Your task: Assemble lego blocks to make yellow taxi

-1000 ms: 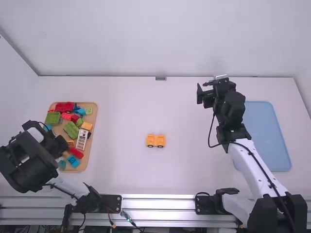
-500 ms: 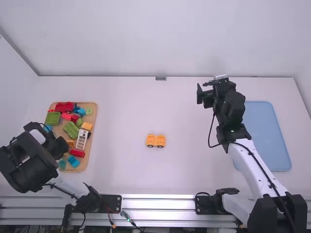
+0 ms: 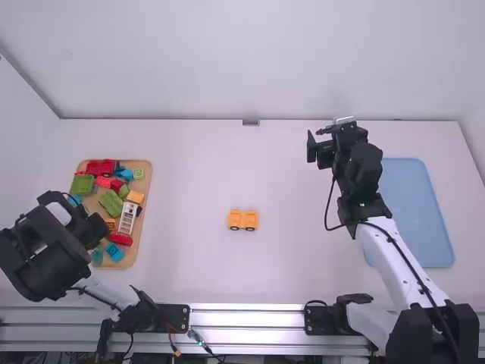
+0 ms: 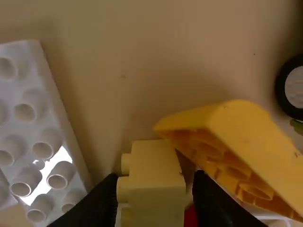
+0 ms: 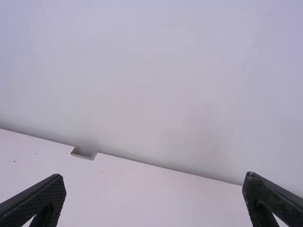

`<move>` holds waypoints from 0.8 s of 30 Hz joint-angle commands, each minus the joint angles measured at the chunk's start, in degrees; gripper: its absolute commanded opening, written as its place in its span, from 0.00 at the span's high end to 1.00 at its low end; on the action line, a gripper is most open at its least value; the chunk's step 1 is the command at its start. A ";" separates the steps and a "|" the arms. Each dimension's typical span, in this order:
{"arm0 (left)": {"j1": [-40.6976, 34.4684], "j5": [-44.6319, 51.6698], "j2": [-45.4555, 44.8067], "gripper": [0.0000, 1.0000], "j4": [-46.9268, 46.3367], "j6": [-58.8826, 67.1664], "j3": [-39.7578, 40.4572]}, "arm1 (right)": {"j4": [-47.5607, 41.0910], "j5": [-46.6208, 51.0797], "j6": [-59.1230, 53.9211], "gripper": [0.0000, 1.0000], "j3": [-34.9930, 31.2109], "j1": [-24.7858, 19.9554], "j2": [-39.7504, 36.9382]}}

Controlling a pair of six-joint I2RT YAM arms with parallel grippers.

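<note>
Pale yellow studded block (image 4: 154, 177) right there between the fingers of the left gripper (image 3: 95, 227), and look how narrow that gap is: studs against or almost against one finger, a sliver of red showing between the block and the other, so the fingers are parted and not clamped. Just beyond the tips, an orange-yellow sloped block (image 4: 255, 146) leans over, hollow side showing, close beside the pale one. Across from it, near the opposite finger, lies the white piece with open tubes (image 4: 38, 142), and farther out past the slope sits a black-rimmed wheel (image 4: 294, 87). All this over the wooden tray (image 3: 133, 256), where a light blue brick (image 3: 114, 252) lies on the robot's side of that gripper and a red wheeled block (image 3: 100, 167) well beyond it. Out to the gripper's right, well apart, the orange-yellow two-part wheeled assembly (image 3: 243, 220) stands on the white table (image 3: 227, 280). And the right gripper (image 3: 317, 139)! Wide, nothing between its fingers, farther from the robot than that assembly and off to its right, with the blue tray (image 3: 417, 212) to this gripper's own right.
</note>
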 commanded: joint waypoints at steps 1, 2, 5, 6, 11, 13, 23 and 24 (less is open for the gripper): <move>-0.22 -0.20 0.46 0.56 -0.61 -0.44 -1.20 | 0.15 -0.09 0.17 0.01 1.97 0.09 0.13; -0.33 -0.09 0.46 0.56 -0.70 -0.44 -1.20 | 0.15 -0.09 0.15 0.01 1.97 0.17 0.13; -0.22 0.74 0.46 0.59 -1.05 -0.42 -1.20 | 0.15 -0.09 0.17 0.01 1.97 0.15 0.13; -0.20 1.49 0.46 0.59 -1.29 -0.37 -1.20 | 0.17 -0.07 0.15 0.01 1.99 0.09 0.13; -0.33 1.53 0.46 0.69 -1.84 -0.42 -1.20 | 0.17 -0.11 0.15 0.01 1.97 0.15 0.13; -0.24 1.53 0.46 0.73 -1.92 -0.55 -1.20 | 0.17 -0.09 0.15 0.01 1.97 0.04 0.13; -0.26 1.01 0.42 0.84 -1.77 0.72 -0.17 | -0.04 -2.08 0.17 0.01 1.97 0.57 0.13; -0.26 0.87 0.33 0.83 -2.40 0.96 0.55 | 0.02 -3.87 0.15 0.01 1.97 0.98 0.13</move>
